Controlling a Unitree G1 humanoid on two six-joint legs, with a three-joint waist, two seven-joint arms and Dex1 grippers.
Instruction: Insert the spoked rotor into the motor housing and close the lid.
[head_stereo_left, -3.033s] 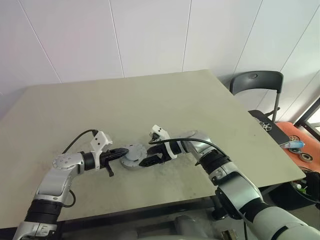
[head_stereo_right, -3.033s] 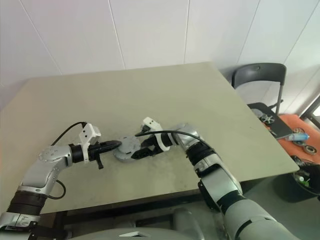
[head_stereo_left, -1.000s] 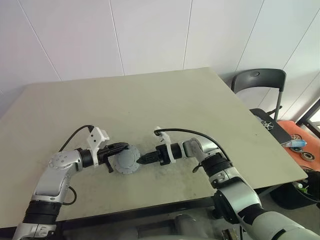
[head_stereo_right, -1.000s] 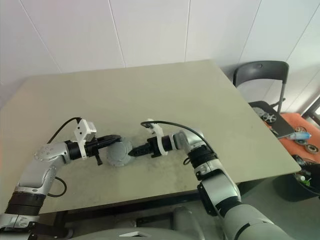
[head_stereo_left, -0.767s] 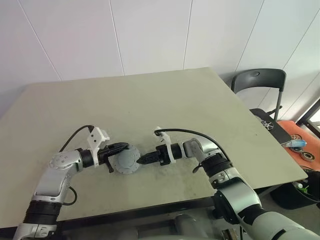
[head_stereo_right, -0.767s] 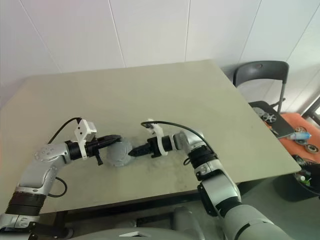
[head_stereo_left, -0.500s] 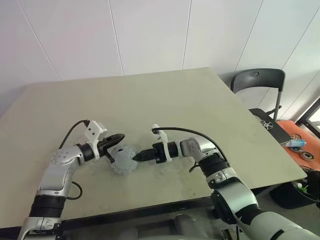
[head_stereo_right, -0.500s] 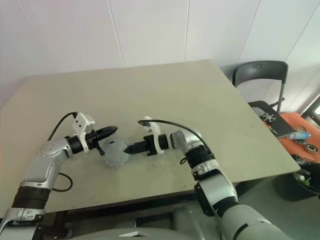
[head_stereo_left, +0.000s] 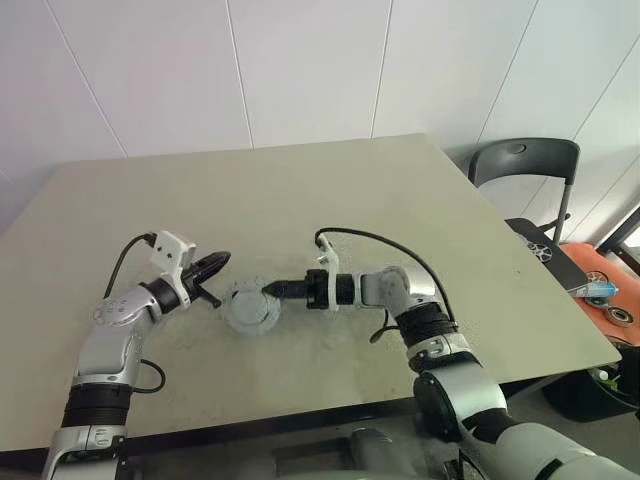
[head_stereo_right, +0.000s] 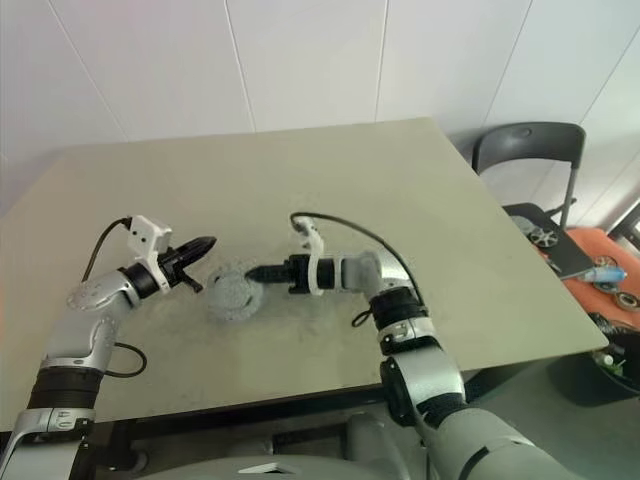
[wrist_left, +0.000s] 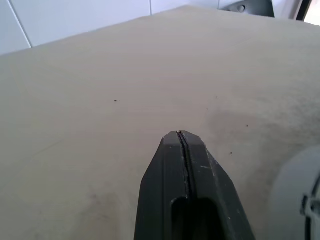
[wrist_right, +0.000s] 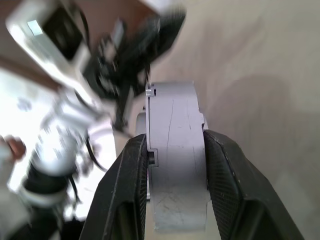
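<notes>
A thick round grey case with a notched rim, which I take for the motor housing, hangs tilted just over the table with its flat face up. My right gripper is shut on its rim from the right. In the right wrist view the housing stands edge-on between the two black fingers, with a seam around it. The spoked rotor and the lid cannot be told apart from the case. My left gripper is shut and empty, a short way left of the housing, its tip over bare table.
The beige table stretches wide behind and to both sides of the arms. A dark chair stands beyond the right corner. Past the right edge, an orange surface carries small parts.
My left gripper, which lay against the housing's left rim, has drawn back up and to the left and now stands apart. My right gripper has lifted and turned the housing slightly.
</notes>
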